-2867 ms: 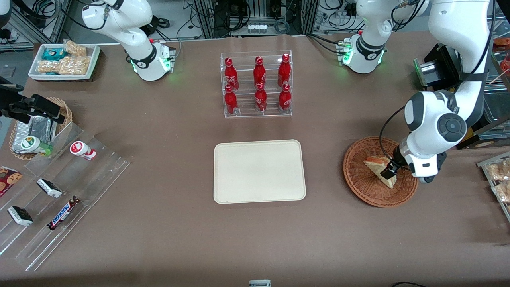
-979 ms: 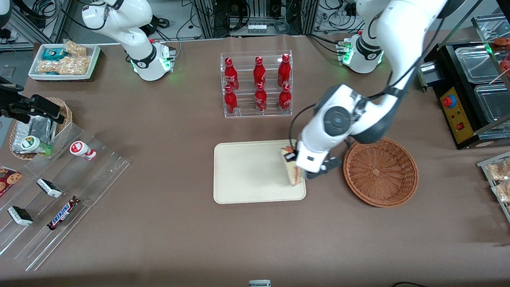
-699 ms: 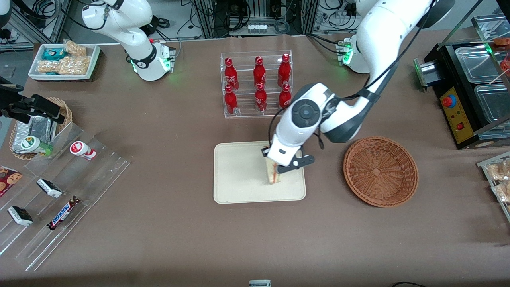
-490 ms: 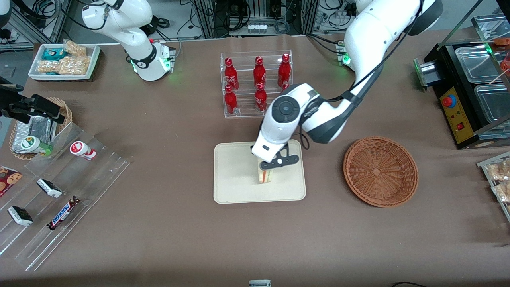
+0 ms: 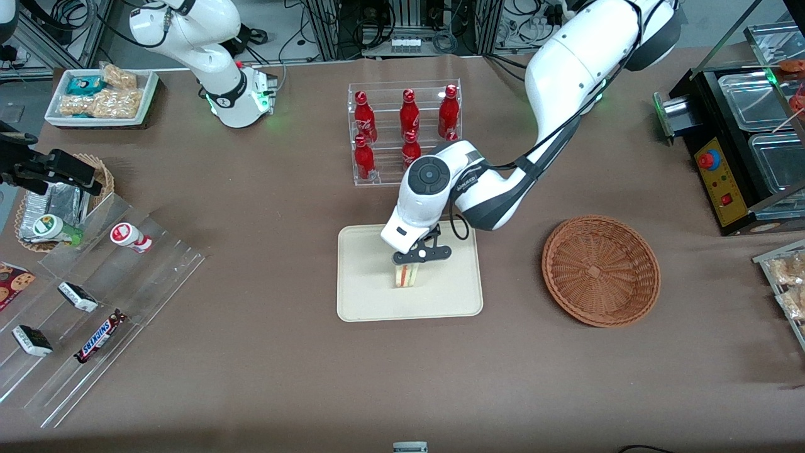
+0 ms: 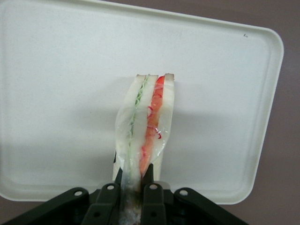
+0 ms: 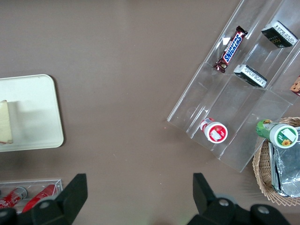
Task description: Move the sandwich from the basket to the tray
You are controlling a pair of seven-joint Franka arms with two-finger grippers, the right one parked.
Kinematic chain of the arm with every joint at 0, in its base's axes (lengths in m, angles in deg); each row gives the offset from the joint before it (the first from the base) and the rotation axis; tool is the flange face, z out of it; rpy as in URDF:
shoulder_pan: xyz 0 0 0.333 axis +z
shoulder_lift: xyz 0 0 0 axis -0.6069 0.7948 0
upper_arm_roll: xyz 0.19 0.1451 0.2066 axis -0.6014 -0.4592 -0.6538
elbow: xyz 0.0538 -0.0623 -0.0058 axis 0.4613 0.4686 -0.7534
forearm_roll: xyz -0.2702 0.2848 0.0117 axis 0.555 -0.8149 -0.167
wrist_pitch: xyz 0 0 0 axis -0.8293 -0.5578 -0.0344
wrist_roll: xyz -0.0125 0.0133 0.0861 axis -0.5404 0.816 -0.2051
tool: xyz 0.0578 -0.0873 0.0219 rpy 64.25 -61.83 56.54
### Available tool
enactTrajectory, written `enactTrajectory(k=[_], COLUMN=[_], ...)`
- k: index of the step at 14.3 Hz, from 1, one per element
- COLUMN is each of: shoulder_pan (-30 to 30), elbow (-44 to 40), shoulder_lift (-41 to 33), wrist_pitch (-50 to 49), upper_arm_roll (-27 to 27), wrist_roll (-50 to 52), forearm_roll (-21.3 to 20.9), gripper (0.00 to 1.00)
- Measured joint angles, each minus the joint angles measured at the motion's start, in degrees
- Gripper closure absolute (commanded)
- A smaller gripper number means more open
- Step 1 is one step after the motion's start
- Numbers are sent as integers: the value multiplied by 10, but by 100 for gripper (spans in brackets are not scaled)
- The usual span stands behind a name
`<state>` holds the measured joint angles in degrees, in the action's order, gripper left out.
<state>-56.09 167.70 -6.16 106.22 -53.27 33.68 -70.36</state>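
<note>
The end effector [image 5: 409,263] is hanging over the tray [image 5: 365,296], its fingers [image 6: 151,199] pinched narrowly on the crust end of the sandwich [image 5: 406,275]. The sandwich is standing on edge, its cut side of red and green filling facing up toward the wrist camera [image 6: 146,126], and it is sitting above the middle of the tray, slightly toward the tray's 5 o'clock in the front view. Whether its lower edge is touching the tray surface cannot be told.

The basket [image 5: 600,270] is lying on the tabletop [image 5: 264,377] at the tray's 3 o'clock, near it but apart, toward the working arm's end, with nothing showing inside it. A clear rack of red bottles [image 5: 405,132] is standing at the tray's 12 o'clock, farther from the front camera.
</note>
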Motion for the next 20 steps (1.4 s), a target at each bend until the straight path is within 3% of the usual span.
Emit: enactTrajectory(k=[1, 6, 9, 15, 20], shoulder_pan=[0, 1, 7, 98, 150], elbow=[0, -19, -36, -37, -29], shoulder_lift=[4, 1, -33, -101, -133], wrist_pitch=[3, 2, -50, -192, -270], upper_arm_roll=[-1, 0, -2, -3, -3], wrist_roll=[0, 0, 1, -11, -119], forearm_roll=[-1, -34, -36, -37, -35], gripper=[0, 0, 0, 0, 0])
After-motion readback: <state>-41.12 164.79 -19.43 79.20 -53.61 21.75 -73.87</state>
